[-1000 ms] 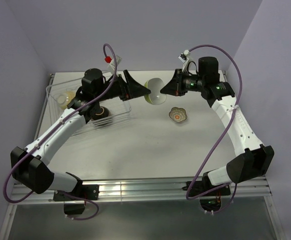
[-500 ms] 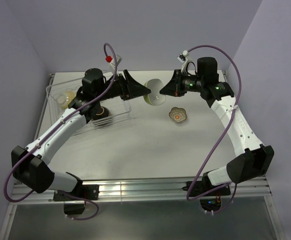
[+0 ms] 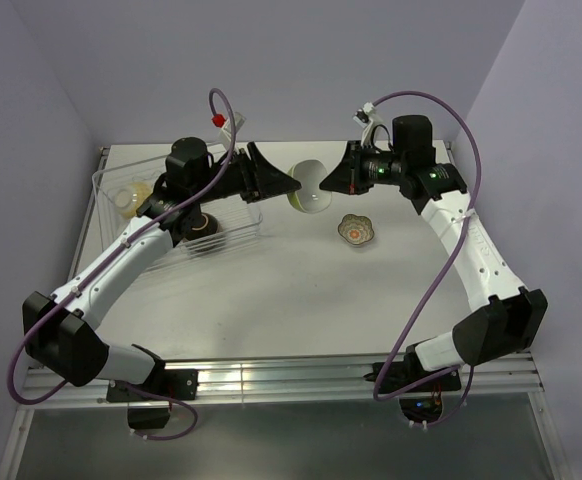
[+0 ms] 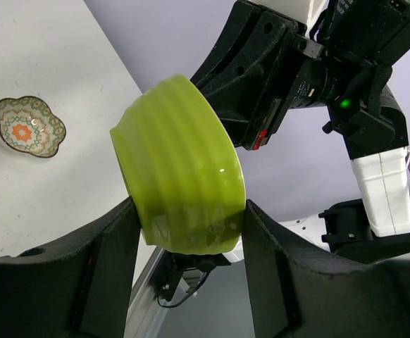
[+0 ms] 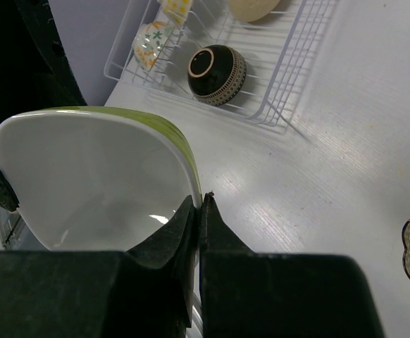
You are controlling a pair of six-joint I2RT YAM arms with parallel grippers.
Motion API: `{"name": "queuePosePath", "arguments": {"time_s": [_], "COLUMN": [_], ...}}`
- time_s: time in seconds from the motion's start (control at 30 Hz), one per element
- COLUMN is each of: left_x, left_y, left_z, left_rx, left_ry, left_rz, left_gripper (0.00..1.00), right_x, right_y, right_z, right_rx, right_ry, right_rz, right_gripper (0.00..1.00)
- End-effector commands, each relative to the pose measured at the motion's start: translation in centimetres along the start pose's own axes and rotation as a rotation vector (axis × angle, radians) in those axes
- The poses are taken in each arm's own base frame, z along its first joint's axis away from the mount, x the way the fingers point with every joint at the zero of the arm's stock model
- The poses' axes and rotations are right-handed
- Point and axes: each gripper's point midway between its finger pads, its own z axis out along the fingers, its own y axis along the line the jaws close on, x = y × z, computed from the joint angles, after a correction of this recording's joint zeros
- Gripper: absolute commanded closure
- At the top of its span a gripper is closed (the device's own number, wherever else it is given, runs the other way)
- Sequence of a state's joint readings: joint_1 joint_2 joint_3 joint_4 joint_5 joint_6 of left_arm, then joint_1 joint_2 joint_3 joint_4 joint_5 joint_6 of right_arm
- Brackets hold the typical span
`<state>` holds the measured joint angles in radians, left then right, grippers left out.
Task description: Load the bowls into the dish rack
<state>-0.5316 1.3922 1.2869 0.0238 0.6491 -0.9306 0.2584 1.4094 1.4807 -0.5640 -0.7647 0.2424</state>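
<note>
Top external view: lime-green bowl (image 3: 309, 186) airborne toward 12 o'clock over table (image 3: 301, 290), tipped on edge, between both tools. Right tool (image 5: 199, 204) clamped tight on bowl rim, one finger inside, one outside. Left tool (image 4: 187, 211) straddles bowl's outer wall, fingers close against both sides; gripping or not, cannot tell. Dish rack (image 3: 106, 185) at 10 o'clock, holding dark brown bowl (image 3: 199, 224) and others. Scalloped bowl (image 3: 355, 230) on table, 4 o'clock of lime-green bowl, apart.

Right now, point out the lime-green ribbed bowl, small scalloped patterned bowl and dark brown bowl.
lime-green ribbed bowl (image 4: 180, 169): left wrist view, outer wall.
small scalloped patterned bowl (image 4: 29, 127): left wrist view, inner centre.
dark brown bowl (image 5: 220, 74): right wrist view, outer side.
</note>
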Motion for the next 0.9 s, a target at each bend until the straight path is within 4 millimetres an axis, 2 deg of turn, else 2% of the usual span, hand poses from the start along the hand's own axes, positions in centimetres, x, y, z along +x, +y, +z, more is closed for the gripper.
{"name": "queuePosePath", "arguments": {"time_s": [0.0,0.1,0.17,0.27,0.3,0.37,0.4,0.43,0.5,0.6,0.67,0.7,0.73,0.77,0.83,0.87], "left_x": [-0.3,-0.7,-0.7,-0.6,-0.7,-0.7,-0.8,-1.0,-1.3,-1.8,-2.3,-2.6,-2.9,-3.1,-3.5,-4.1], "left_y": [-1.2,-1.6,-1.6,-1.3,-1.2,-0.8,-0.6,-0.5,-0.1,0.6,1.0,1.2,1.3,2.0,2.8,3.4], "left_z": [0.0,-0.2,-0.3,-0.4,-0.5,-0.6,-0.7,-0.8,-1.0,-1.2,-1.4,-1.5,-1.5,-1.8,-2.0,-2.3], "left_rx": [0.03,0.034,0.034,0.019,0.014,0.004,0.001,-0.006,-0.021,-0.042,-0.058,-0.064,-0.067,-0.091,-0.119,-0.138], "left_ry": [-0.009,-0.027,-0.028,-0.031,-0.034,-0.04,-0.043,-0.048,-0.059,-0.074,-0.088,-0.096,-0.101,-0.102,-0.105,-0.114], "left_rz": [0.053,0.064,0.065,0.062,0.06,0.053,0.05,0.045,0.04,0.049,0.056,0.069,0.076,0.069,0.088,0.094], "left_gripper": [1.0,1.0,1.0,1.0,1.0,1.0,1.0,1.0,1.0,1.0,1.0,1.0,1.0,1.0,1.0,1.0], "right_x": [-0.9,-1.0,-0.9,-1.0,-1.0,-0.9,-0.9,-0.9,-0.9,-1.0,-1.0,-1.0,-1.0,-1.1,-1.1,-1.1], "right_y": [1.4,1.5,1.6,1.6,1.6,1.6,1.5,1.5,1.7,1.7,1.8,1.7,1.6,1.8,1.6,1.6], "right_z": [0.0,0.1,0.0,0.0,0.0,0.0,0.1,0.0,0.0,-0.1,-0.1,-0.1,-0.1,-0.3,-0.3,-0.3], "right_rx": [-0.035,-0.043,-0.046,-0.045,-0.047,-0.047,-0.045,-0.045,-0.048,-0.048,-0.048,-0.04,-0.037,-0.038,-0.028,-0.027], "right_ry": [-0.008,-0.007,-0.001,0.006,0.007,0.012,0.013,0.012,0.01,0.009,0.009,0.008,0.008,0.005,0.002,0.003], "right_rz": [-0.035,-0.031,-0.03,-0.03,-0.032,-0.031,-0.029,-0.028,-0.03,-0.031,-0.033,-0.03,-0.034,-0.04,-0.041,-0.043], "right_gripper": [1.0,1.0,0.96,0.86,0.8,0.77,0.73,0.62,0.54,0.41,0.36,0.3,0.28,0.27,0.15,0.14]}}
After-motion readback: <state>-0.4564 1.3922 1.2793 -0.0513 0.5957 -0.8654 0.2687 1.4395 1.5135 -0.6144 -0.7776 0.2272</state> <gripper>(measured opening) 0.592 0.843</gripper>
